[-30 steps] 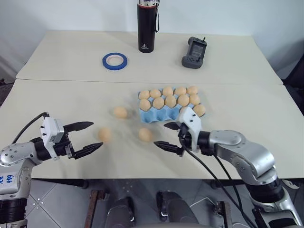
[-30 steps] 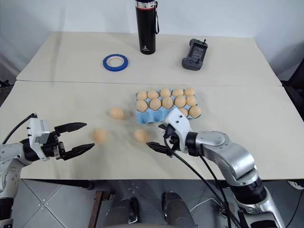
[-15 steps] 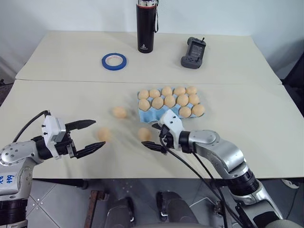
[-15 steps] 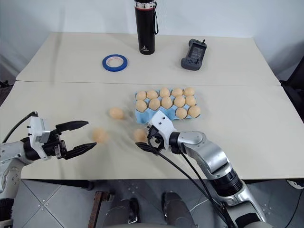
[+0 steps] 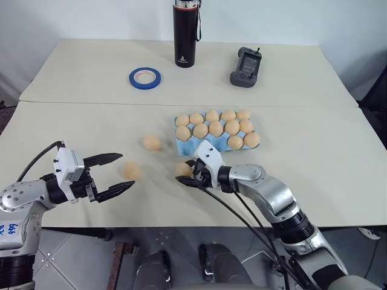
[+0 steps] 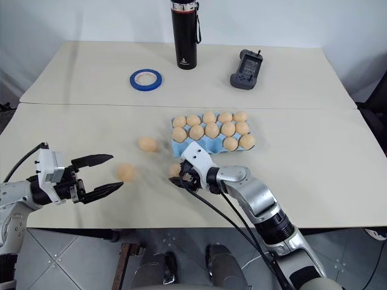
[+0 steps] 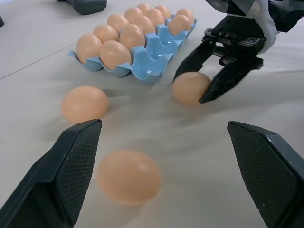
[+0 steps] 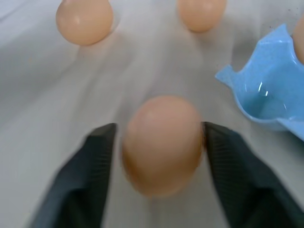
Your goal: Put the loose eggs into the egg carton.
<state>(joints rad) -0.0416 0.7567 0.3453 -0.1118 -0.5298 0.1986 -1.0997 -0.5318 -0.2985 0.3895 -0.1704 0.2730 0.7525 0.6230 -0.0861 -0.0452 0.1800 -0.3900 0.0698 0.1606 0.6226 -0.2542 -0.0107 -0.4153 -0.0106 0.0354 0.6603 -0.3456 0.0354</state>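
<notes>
The right tool (image 5: 188,174) pinches a tan egg (image 7: 190,87) lying on the counter (image 5: 338,175), just in front of the blue carton (image 5: 195,147). The carton's near left cups stand empty; its other cups hold twelve eggs. Two more loose eggs (image 5: 152,143) (image 5: 131,170) lie to the left on open counter, well apart from its edges. The left tool (image 5: 110,175) hovers spread wide near the front edge.

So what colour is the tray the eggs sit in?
Light blue. The egg carton shows best in the left wrist view.
</notes>
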